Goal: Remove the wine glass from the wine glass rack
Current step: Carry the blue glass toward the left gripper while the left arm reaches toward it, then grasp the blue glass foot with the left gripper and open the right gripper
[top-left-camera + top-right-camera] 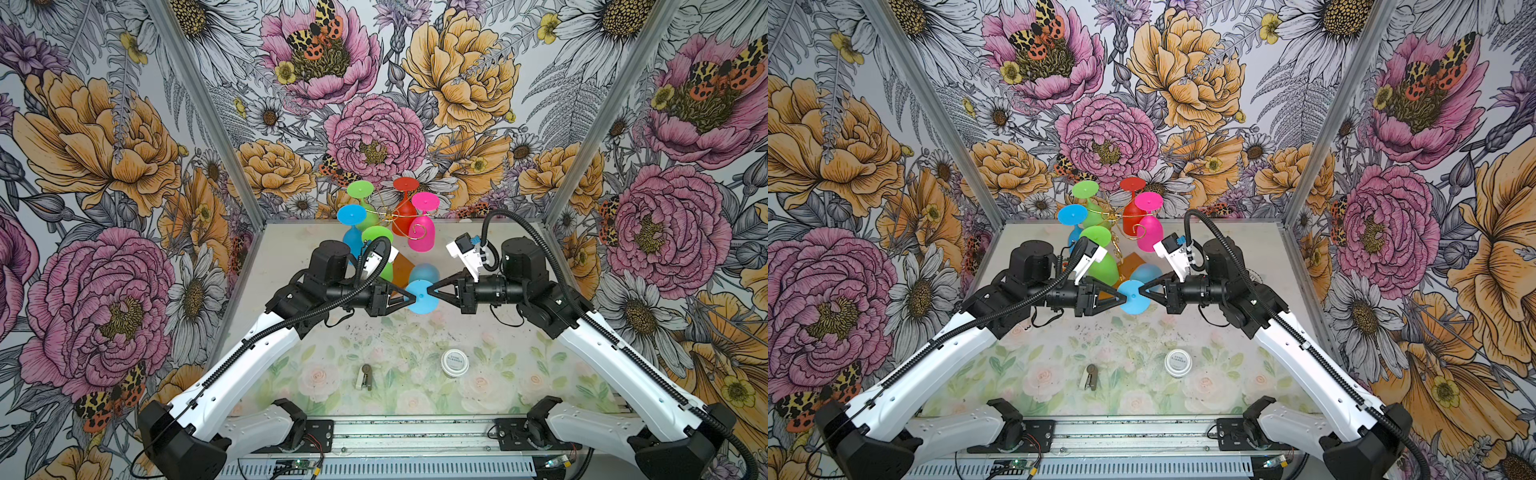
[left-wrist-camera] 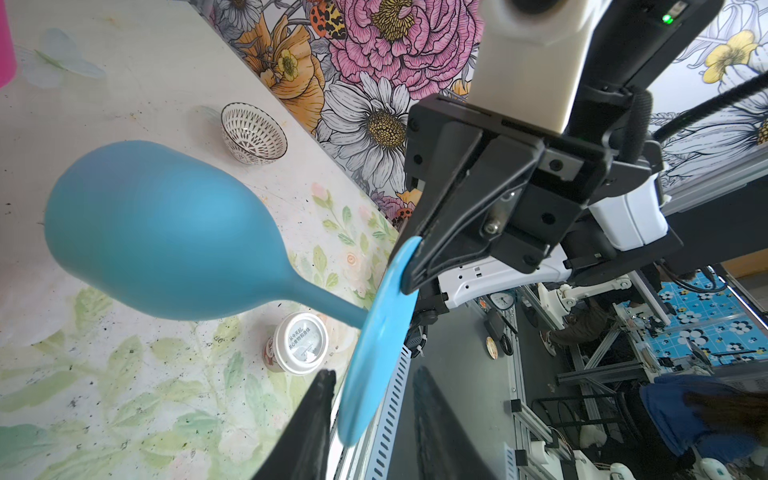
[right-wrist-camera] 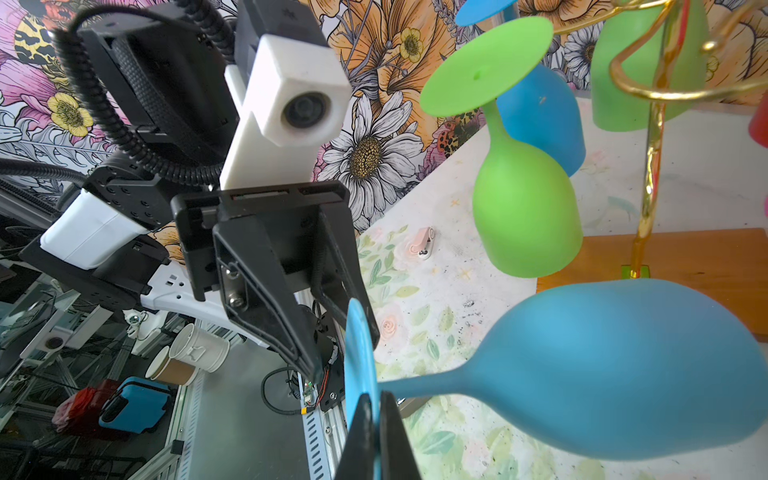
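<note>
Fingers [image 3: 399,444] of the right gripper [image 3: 376,401] are clamped on the foot of the blue wine glass [image 3: 623,374]; left gripper [image 2: 374,374] fingers [image 2: 318,419], apart astride it, should be closed squarely first.

Place: a robotics lab, from where I stand by one test booth.
Booth: flower-printed wallpaper panels [image 1: 104,145] hung on bare aluminium corner posts [image 1: 200,95] (a stage set, not a room).
Bench: white-and-black robot arms [image 1: 249,357] bolted to a slotted metal rail [image 1: 411,434], wiring exposed.
Beyond: more grey aluminium frames [image 2: 598,365], another white robot arm [image 2: 577,291], a person in blue [image 2: 698,415], paper cups [image 3: 199,347] on a metal worktop.
</note>
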`<state>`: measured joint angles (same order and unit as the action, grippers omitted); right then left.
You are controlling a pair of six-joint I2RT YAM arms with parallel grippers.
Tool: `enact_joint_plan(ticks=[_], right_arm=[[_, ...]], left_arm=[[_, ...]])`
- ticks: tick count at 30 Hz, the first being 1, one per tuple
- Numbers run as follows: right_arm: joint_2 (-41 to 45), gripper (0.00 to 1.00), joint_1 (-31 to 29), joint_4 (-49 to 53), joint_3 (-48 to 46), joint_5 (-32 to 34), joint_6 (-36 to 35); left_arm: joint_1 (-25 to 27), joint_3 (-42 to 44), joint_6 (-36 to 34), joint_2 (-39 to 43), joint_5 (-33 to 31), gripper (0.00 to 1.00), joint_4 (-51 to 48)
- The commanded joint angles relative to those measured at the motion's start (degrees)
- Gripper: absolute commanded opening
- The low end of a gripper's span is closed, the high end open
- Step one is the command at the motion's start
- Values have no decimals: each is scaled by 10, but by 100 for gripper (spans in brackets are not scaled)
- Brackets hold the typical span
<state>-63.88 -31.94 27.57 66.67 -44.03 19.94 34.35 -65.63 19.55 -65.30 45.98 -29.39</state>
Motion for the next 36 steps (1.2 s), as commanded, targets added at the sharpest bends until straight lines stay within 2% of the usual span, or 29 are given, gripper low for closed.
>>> enact_joint_plan(ticks=[1,9,25,29,36], right_arm=[[11,0,-3,-12,16,10,-11],[16,0,-4,-12,9,17,-8],[25,0,-4,-12,0,31,-1],[28,5,-4,-12,0,33,0],[47,25,-2,-10,-4,46,8]], left_arm=[[5,-17,-11,-4,18,31,1],[8,-18,-12,-5,22,16,1],[9,-12,-22,0,28,4,1],[9,-10,-24,1,31,1,1],[10,-6,-30,2,41,0,1]])
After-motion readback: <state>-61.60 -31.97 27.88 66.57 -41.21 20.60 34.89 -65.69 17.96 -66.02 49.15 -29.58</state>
